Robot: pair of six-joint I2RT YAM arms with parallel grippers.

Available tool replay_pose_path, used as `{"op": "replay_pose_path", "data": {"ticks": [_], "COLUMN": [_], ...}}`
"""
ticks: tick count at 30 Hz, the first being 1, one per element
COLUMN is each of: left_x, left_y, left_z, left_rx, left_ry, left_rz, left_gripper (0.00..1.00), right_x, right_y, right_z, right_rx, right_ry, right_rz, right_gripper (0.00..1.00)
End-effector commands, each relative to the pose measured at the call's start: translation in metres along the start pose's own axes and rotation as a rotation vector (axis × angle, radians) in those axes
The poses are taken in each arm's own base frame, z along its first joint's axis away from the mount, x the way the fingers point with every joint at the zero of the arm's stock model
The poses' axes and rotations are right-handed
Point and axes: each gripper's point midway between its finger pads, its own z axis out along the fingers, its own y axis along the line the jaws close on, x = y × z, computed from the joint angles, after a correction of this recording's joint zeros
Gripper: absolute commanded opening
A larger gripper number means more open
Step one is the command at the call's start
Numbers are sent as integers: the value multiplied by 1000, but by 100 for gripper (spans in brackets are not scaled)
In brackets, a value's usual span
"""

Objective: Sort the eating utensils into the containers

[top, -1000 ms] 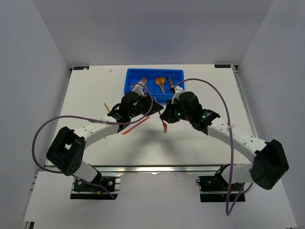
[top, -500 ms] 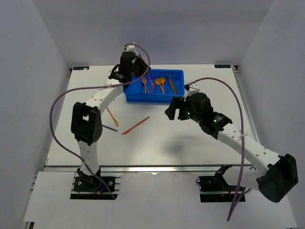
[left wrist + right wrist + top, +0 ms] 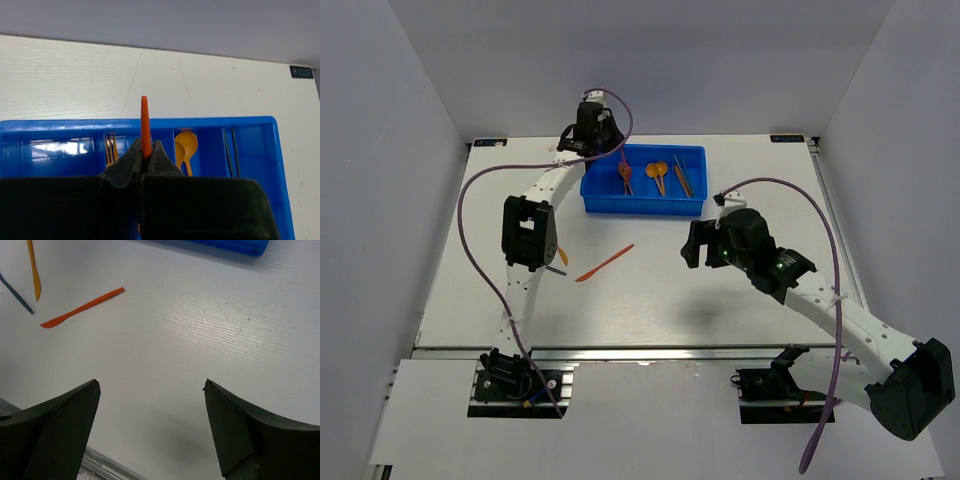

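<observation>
My left gripper (image 3: 145, 150) is shut on a thin orange utensil (image 3: 144, 122), whose tip sticks up past the jaws. It hangs over the blue tray (image 3: 50, 127), above the wall between the orange forks (image 3: 111, 147) and the yellow-orange spoons (image 3: 186, 145). Dark sticks (image 3: 230, 150) lie in a compartment further right. In the top view this gripper (image 3: 608, 150) is at the tray's (image 3: 692, 205) back left. My right gripper (image 3: 150, 385) stands open over bare table, in front of the tray (image 3: 235, 245). An orange knife (image 3: 82, 307) lies on the table well to its left.
Left of the knife (image 3: 605, 263), an orange utensil (image 3: 34, 270) and a dark blue stick (image 3: 15, 292) lie near the left arm's elbow (image 3: 530, 232). The table's metal front rail (image 3: 640, 352) runs in front of the right gripper (image 3: 695, 245).
The left arm swung from the middle of the table up over the tray with the orange utensil. The right gripper opened and drew back from the tray toward the near right.
</observation>
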Motion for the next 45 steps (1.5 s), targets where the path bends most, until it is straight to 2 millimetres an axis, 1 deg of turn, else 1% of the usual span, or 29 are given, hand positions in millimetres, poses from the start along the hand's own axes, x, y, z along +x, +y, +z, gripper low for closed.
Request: {"op": "replay_pose_path", "data": {"ticks": [1, 4, 5, 6, 8, 10, 14, 15, 16, 18, 19, 21, 22, 24, 25, 26, 27, 29, 30, 31, 32, 33, 34, 36, 37, 39, 42, 44, 45], "left_x": [-16, -11, -8, 4, 0, 8, 13, 8, 6, -3, -16, -32, -49, -65, -81, -83, -70, -59, -32, 2, 12, 33, 87, 107, 137, 163, 205, 227, 238], "left_y": [-25, -32, -32, -27, -29, -26, -33, -36, -42, -52, -63, -69, -77, -79, -86, -85, -80, -79, -68, -64, -62, -56, -39, -31, -35, -32, -11, -1, -5], "left_z": [-19, -22, -23, -23, -29, -29, -29, -32, -35, -42, -52, -63, -77, -94, -115, -124, -131, -152, -155, -163, -181, -190, -198, -218, -226, -228, -239, -243, -244], "left_rx": [86, 103, 102, 92, 92, 89, 116, 118, 125, 132, 146, 150, 157, 136, 133, 110, 69, 47, 23, 36, 41, 35, 16, -58, -54, -53, -55, -38, 14], "left_ry": [-20, -25, -21, 2, -15, -6, 12, 3, -1, -25, -52, -87, -119, -158, -186, -189, -134, -72, 8, 120, 154, 203, 313, 314, 376, 462, 631, 714, 751], "left_rz": [-9, -19, -17, -19, -28, -39, -63, -63, -60, -51, -43, -43, -43, -39, -17, -1, 42, 90, 113, 168, 195, 222, 284, 380, 473, 525, 561, 593, 589], "left_gripper": [6, 10, 11, 13, 21, 24, 43, 55, 61, 68, 75, 78, 80, 85, 98, 98, 98, 98, 98, 98, 98, 98, 98, 98, 98, 98, 98, 97, 96], "right_x": [-15, -13, -12, -11, -10, -10, -9, -9, -9, -7, -7, -5, -7, -2, -6, 0, 2, -3, -4, -5, -6, -6, -5, -2, -2, -1, 0, -1, -1], "right_y": [-4, -3, -2, -3, -3, -2, -2, -2, -3, -4, -4, -3, -1, 0, 2, -3, -6, -14, -15, -19, -20, -22, -23, -28, -32, -33, -27, -19, -17], "right_z": [-6, -4, -4, -3, -2, -3, -2, -2, -1, 1, 2, 7, 8, 17, 19, 26, 27, 28, 27, 26, 22, 20, 18, 11, 9, 1, -10, -19, -21], "right_rx": [20, 11, 9, 10, 9, 2, 2, 3, 6, 10, 11, 8, -5, -9, -8, 17, 45, 97, 106, 125, 128, 131, 130, 146, 158, 159, 116, 61, 44], "right_ry": [-49, -43, -40, -36, -34, -35, -35, -33, -33, -26, -25, -16, -14, 15, 20, 56, 73, 55, 43, 32, 20, 20, 24, 42, 44, 50, 33, 11, 0], "right_rz": [-24, -21, -20, -18, -18, -16, -14, -15, -15, -19, -20, -25, -31, -53, -60, -59, -41, -25, -19, -13, -13, -21, -30, -54, -53, -60, -53, -50, -50], "right_gripper": [89, 89, 89, 89, 89, 89, 89, 89, 89, 89, 89, 89, 89, 89, 89, 89, 89, 89, 89, 89, 89, 89, 89, 89, 89, 89, 89, 89, 89]}}
